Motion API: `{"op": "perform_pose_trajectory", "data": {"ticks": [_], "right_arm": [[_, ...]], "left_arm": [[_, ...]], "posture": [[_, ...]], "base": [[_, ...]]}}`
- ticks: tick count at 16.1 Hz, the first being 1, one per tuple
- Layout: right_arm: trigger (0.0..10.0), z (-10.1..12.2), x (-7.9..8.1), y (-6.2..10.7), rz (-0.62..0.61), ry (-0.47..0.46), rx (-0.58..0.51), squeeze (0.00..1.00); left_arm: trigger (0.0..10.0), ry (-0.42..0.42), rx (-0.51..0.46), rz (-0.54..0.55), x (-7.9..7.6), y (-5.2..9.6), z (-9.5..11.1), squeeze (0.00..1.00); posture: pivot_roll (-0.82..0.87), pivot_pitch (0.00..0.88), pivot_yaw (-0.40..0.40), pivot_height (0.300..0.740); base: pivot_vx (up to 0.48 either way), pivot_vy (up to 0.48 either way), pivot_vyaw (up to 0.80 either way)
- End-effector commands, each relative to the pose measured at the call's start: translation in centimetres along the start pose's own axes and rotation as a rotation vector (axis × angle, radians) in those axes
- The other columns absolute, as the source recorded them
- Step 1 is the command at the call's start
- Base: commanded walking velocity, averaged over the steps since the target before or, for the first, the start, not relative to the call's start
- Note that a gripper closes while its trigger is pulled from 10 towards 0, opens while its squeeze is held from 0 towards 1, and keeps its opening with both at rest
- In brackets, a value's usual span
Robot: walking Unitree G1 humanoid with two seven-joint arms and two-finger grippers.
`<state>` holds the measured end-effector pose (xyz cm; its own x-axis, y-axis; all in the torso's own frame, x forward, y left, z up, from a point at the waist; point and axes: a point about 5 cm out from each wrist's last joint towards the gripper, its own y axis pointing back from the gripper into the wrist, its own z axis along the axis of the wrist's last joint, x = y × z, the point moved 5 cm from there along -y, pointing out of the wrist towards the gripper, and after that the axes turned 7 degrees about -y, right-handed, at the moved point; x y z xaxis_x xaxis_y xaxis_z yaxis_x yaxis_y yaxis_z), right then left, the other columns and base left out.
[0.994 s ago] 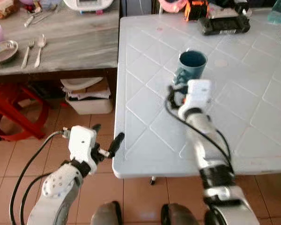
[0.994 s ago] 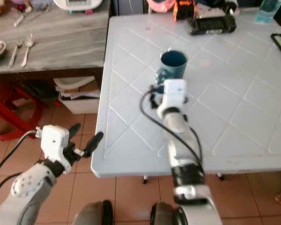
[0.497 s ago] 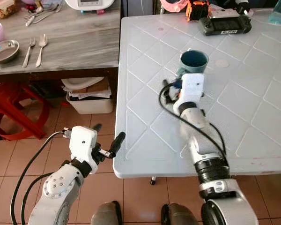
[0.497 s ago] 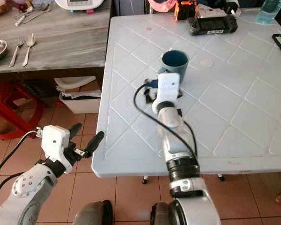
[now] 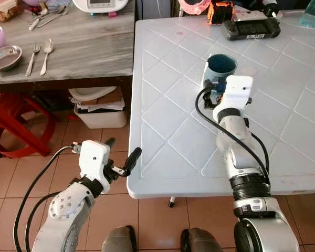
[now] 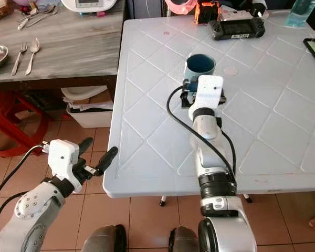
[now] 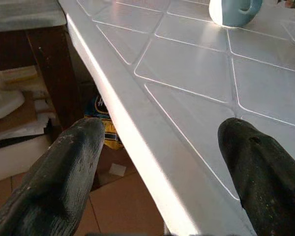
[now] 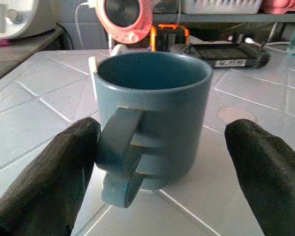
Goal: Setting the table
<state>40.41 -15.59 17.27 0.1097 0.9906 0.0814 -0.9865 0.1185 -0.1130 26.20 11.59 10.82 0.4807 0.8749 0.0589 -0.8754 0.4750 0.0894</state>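
Both fingers (image 8: pixel 44 182) of the right gripper (image 8: pixel 157 182) stand spread wide on either side of the blue mug (image 8: pixel 155 113), not closed on it; its handle points back toward the wrist. The mug sits upright on the white table (image 5: pixel 168 131), just at the gripper's twelve o'clock, likely so the fingers can straddle it. At about eight o'clock from the mug, the left gripper (image 5: pixel 121 157) hangs parted off the table's corner, holding nothing.
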Motion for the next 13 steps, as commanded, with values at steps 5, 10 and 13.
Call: {"op": "perform_pose_trajectory", "data": {"ticks": [5,10,13], "right_arm": [[10.0,-1.1,-0.5,-0.1,-0.034,-0.007,0.035,0.00],[2.7,-1.5,-0.4,-0.8,-0.036,0.008,0.050,0.00],[0.0,-1.1,0.2,-1.3,-0.019,0.014,0.034,0.00]], "left_arm": [[10.0,-0.008,0.019,-0.004,0.2,0.0,-0.5,0.00],[10.0,-0.011,0.019,-0.003,0.2,-0.1,-0.5,0.00],[10.0,-0.011,0.018,0.004,0.2,-0.1,-0.6,0.00]], "posture": [[0.08,0.116,0.073,0.740],[0.08,0.117,0.070,0.740],[0.08,0.118,0.066,0.740]], "base": [[0.000,0.000,0.00],[0.000,0.000,0.00],[0.000,0.000,0.00]]}}
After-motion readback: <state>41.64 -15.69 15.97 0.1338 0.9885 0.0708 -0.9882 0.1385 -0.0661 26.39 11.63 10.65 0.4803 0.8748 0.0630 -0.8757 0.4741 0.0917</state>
